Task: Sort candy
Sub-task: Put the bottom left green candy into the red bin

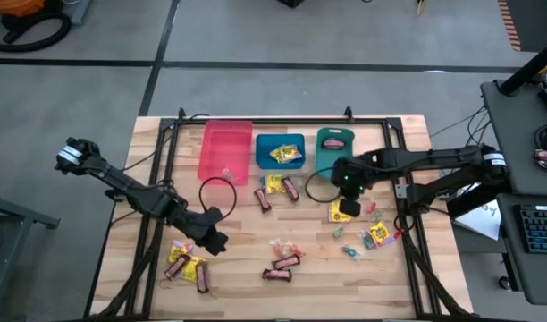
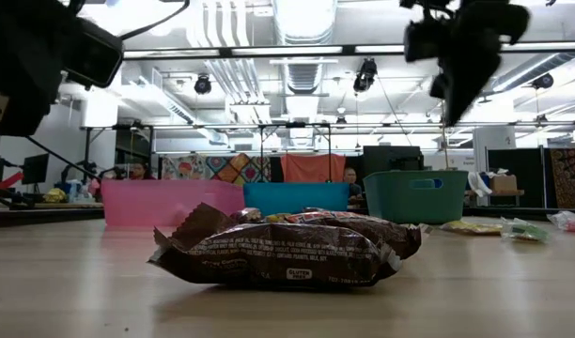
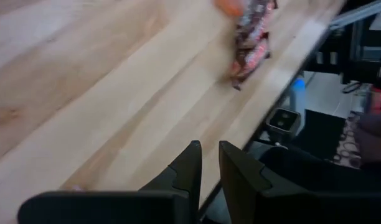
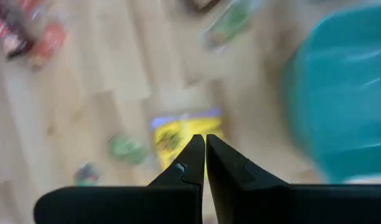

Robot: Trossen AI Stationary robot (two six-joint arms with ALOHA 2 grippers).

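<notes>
- High view: 3 bins stand in a row at the far side of the wooden table [image 1: 148,179]: pink bin [image 1: 225,149], blue bin [image 1: 281,150], teal bin [image 1: 335,143]
- Blue bin holds a yellow packet [image 1: 285,154]; the teal bin holds a dark piece, type not discernible
- Left gripper [image 1: 216,242] hangs over the near-left part of the table, beside a cluster of yellow packets and dark bars [image 1: 186,264]
- Left wrist view: the left fingers [image 3: 188,169] stand close together with a narrow gap and nothing between them; a dark brown-red bar [image 3: 249,40] lies ahead near the table edge
- Right gripper [image 1: 348,207] is above a yellow square packet [image 1: 338,212], in front of the teal bin
- Right wrist view: the right fingers [image 4: 193,163] are pressed together, empty, with the yellow square packet directly past their tips and the teal bin to one side
- Loose candy: 2 dark bars and 1 yellow packet [image 1: 274,184] just in front of the blue bin; bars at table centre-front [image 1: 282,266]; small green and pink pieces plus another yellow packet [image 1: 377,234] at the right
- Low view: 1 dark bar [image 2: 287,249] lies closest to the camera, the 3 bins behind it
</notes>
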